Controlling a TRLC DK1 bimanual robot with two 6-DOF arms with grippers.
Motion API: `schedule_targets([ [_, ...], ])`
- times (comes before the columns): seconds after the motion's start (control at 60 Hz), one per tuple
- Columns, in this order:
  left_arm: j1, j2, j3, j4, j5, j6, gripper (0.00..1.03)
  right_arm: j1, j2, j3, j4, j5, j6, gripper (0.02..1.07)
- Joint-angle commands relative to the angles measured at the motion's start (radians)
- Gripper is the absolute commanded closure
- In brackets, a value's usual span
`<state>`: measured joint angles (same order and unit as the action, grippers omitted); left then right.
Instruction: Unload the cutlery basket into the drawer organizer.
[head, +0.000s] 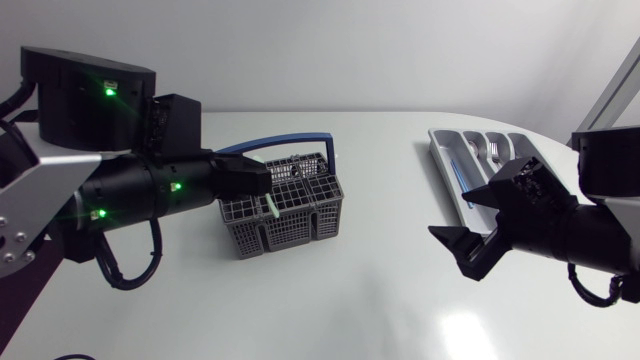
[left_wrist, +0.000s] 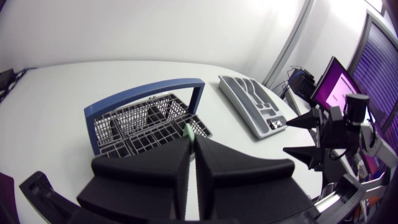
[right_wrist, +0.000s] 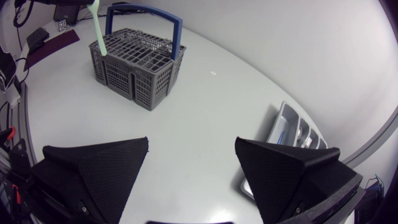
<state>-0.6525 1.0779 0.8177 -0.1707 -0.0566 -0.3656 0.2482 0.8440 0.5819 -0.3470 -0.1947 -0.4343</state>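
Note:
A grey wire cutlery basket (head: 290, 210) with a blue handle (head: 290, 143) stands mid-table. A pale green utensil (head: 270, 206) hangs in the air over the basket's corner (right_wrist: 97, 28). My left gripper (head: 262, 185) is over that corner, its fingers close together on the green handle (left_wrist: 188, 130). The grey drawer organizer (head: 445, 160) lies at the far right and holds some silver cutlery (head: 495, 150) and a blue piece (head: 457, 175). My right gripper (head: 478, 222) hovers open and empty just in front of the organizer (right_wrist: 292, 134), facing the basket (right_wrist: 137, 62).
The white table (head: 350, 290) lies bare between basket and organizer. In the left wrist view the basket (left_wrist: 143, 124) is under the fingers, with the organizer (left_wrist: 252, 102) and my right gripper (left_wrist: 305, 134) beyond it.

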Motion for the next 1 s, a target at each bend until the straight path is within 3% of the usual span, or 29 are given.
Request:
schedule_targets([
  [0.0,-0.012,-0.003,0.052,-0.024,0.004,-0.107,1.0,0.008,-0.033,0.032,-0.03,-0.031,-0.007,0.07],
  [0.333,-0.058,0.053,0.153,-0.125,0.004,-0.406,1.0,0.178,-0.062,0.047,-0.044,-0.031,0.111,0.07],
  [0.767,-0.168,0.169,0.224,-0.145,0.004,-0.512,1.0,0.367,0.095,0.174,-0.029,-0.026,0.233,0.17],
  [0.983,-0.194,0.246,0.29,-0.145,0.004,-0.561,1.0,0.404,0.204,0.213,0.046,-0.031,0.269,0.39],
])
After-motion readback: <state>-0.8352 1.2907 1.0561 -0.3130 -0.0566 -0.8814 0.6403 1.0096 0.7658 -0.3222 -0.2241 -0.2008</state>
